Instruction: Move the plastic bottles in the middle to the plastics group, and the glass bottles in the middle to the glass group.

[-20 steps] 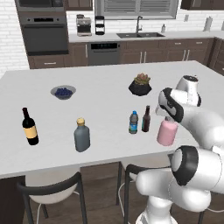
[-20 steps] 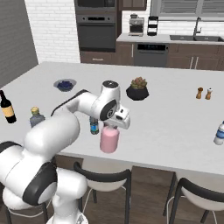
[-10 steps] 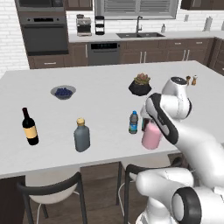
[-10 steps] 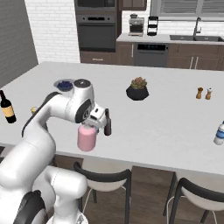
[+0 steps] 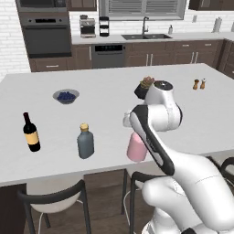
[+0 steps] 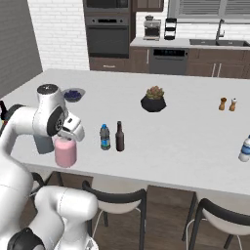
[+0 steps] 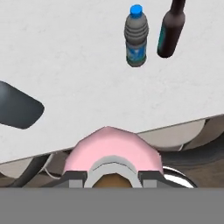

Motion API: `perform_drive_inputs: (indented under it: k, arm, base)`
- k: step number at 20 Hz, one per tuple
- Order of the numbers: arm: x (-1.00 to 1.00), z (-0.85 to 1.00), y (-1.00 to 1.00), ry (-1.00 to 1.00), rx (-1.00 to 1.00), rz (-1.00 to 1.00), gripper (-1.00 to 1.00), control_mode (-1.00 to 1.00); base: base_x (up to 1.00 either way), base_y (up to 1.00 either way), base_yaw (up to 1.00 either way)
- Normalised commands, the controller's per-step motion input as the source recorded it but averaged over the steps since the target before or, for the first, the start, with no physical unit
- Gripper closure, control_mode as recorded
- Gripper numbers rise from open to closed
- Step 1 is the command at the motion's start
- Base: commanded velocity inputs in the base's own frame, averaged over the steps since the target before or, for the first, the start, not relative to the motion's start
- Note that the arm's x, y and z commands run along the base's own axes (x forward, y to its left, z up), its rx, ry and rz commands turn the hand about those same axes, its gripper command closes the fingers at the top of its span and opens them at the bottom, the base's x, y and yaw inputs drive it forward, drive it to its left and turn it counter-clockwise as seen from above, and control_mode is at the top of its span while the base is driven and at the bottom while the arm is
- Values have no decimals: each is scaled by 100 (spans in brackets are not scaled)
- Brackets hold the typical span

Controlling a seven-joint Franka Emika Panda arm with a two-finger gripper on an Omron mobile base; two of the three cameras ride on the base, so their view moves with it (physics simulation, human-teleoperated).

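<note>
My gripper (image 6: pixel 66 138) is shut on the neck of the squat pink glass bottle (image 6: pixel 65 153), holding it upright by the counter's front edge. In the hand view the pink bottle (image 7: pixel 111 151) sits right under the gripper (image 7: pixel 113 177), with its tan stopper between the fingers. The clear plastic bottle (image 6: pixel 104 136) with a blue cap and the slim dark brown bottle (image 6: pixel 119 136) stand side by side to the right of it. Left of the pink bottle (image 5: pixel 136 147) stand the grey flask (image 5: pixel 85 141) and, further left, the yellow-labelled wine bottle (image 5: pixel 31 133).
A blue bowl (image 5: pixel 66 96) and a potted plant (image 6: pixel 154 100) sit further back on the counter. Salt and pepper shakers (image 6: pixel 228 104) stand at the far right. Another clear bottle (image 6: pixel 244 149) is at the right edge. Chairs (image 6: pixel 114 197) stand under the counter's front edge.
The arm has carried the pink bottle leftward along the front edge, away from the water bottle and dark bottle, towards the grey flask. The grip has stayed shut.
</note>
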Motion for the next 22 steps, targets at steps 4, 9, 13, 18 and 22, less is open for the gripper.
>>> perform_drive_inputs:
  k: [4, 9, 13, 18, 22]
  arm:
    - [-31, 28, 100, 0, 0, 0, 100, -100]
    - [-17, 21, 100, 0, 0, 0, 100, -100]
    - [-14, 21, 100, 0, 0, 0, 100, -100]
    - [-1, 12, 100, 1, -1, 0, 100, -100]
    - [0, 6, 100, 3, -4, 0, 100, -100]
  base:
    - [0, 0, 0]
    - [0, 0, 0]
    - [0, 0, 0]
    - [0, 0, 0]
    - [0, 0, 0]
